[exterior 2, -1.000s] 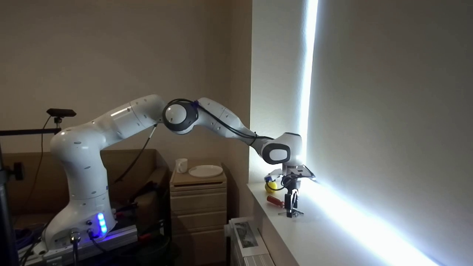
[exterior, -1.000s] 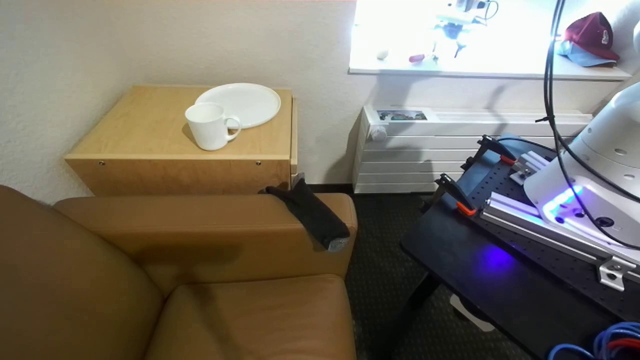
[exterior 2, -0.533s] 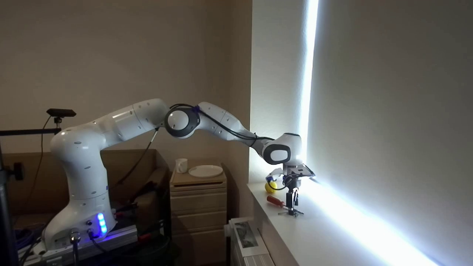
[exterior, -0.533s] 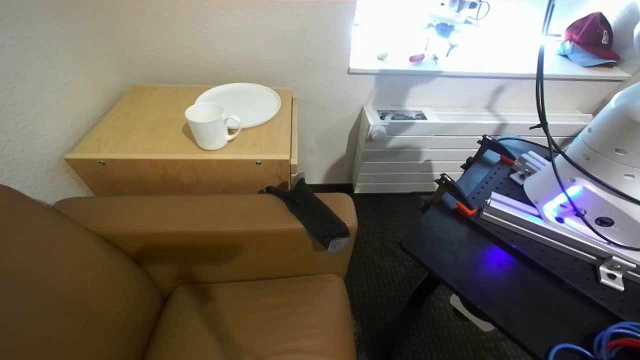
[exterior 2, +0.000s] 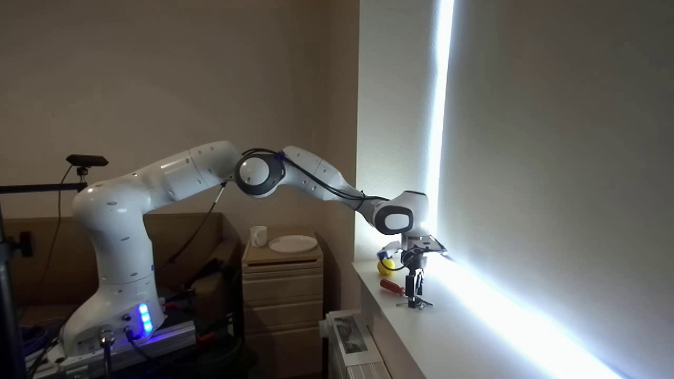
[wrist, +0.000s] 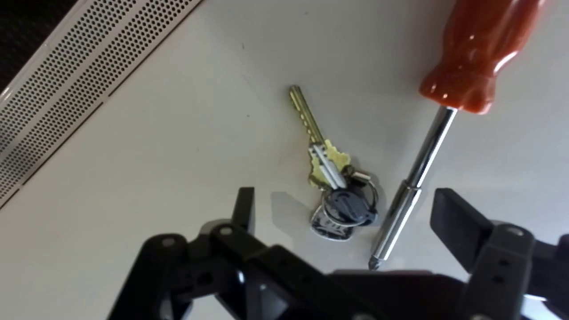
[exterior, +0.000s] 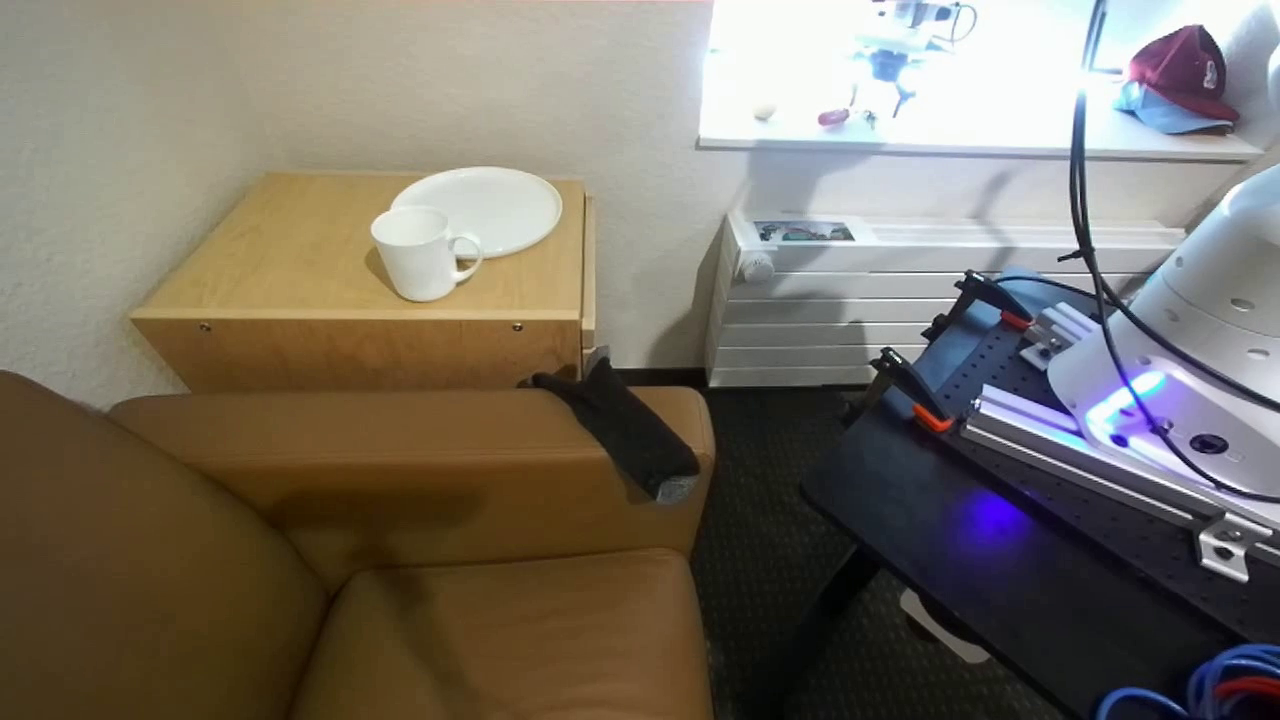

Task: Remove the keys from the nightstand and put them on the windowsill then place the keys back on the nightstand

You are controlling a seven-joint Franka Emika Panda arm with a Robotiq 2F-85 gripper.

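Jaws spread and grasping nothing, the tool (wrist: pixel 346 209) stands over the keys (wrist: pixel 344 193) on the windowsill (exterior 2: pixel 447 337), just beside a screwdriver (wrist: pixel 458 93). The pickup for the return appears in hand, though it may be the set-down; the next move likely calls for gripping the keys alone, then a carry to the nightstand (exterior: pixel 300 245).

A brown leather armchair (exterior: pixel 400 540) is standing near a pale textured wall (exterior: pixel 620 90), dark carpet (exterior: pixel 765 435) is showing beside it, and a white slatted heater (exterior: pixel 850 285) is sitting along the wall. In an exterior view, dim walls (exterior 2: pixel 184 95) are meeting at a corner, a strip of light (exterior 2: pixel 441 100) is running beside a grey panel (exterior 2: pixel 553 158), and glare (exterior 2: pixel 505 297) is flooding its foot.
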